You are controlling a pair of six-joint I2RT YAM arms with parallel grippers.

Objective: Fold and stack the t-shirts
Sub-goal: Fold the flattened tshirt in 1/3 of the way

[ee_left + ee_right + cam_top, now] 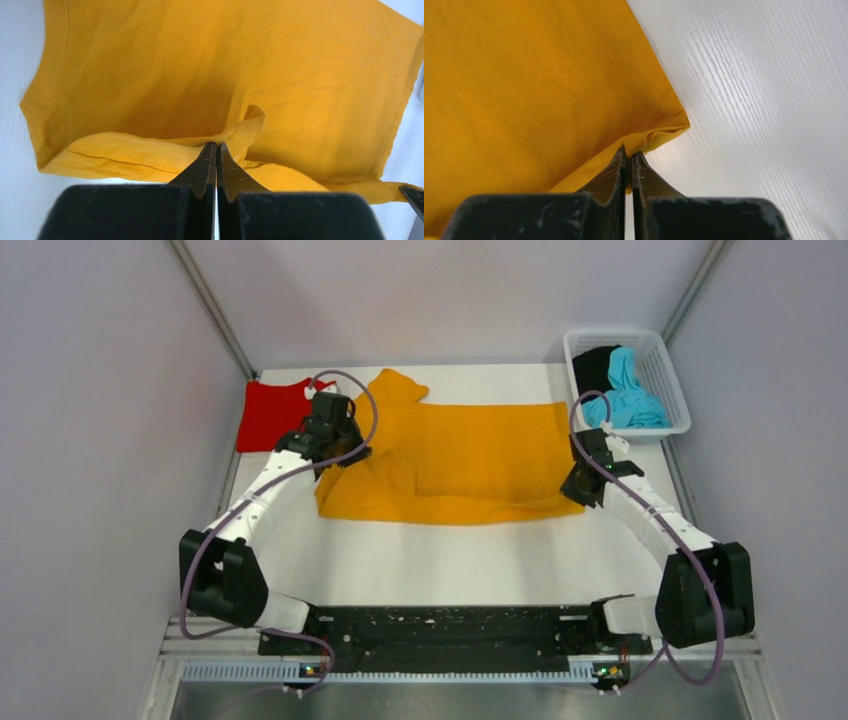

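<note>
The orange-yellow t-shirt (470,455) lies spread across the middle of the table, its near half partly folded over. My left gripper (345,453) is shut on a pinch of its fabric (235,135) at the left side. My right gripper (578,490) is shut on the shirt's near right corner (664,131). The red t-shirt (268,415) lies flat at the far left, behind my left arm. The cyan-blue t-shirt (628,390) and the black t-shirt (596,365) sit bunched in the basket.
A white plastic mesh basket (672,375) stands at the far right corner. Grey walls enclose the white table (450,560) on three sides. The black arm-mount rail (440,625) runs along the near edge.
</note>
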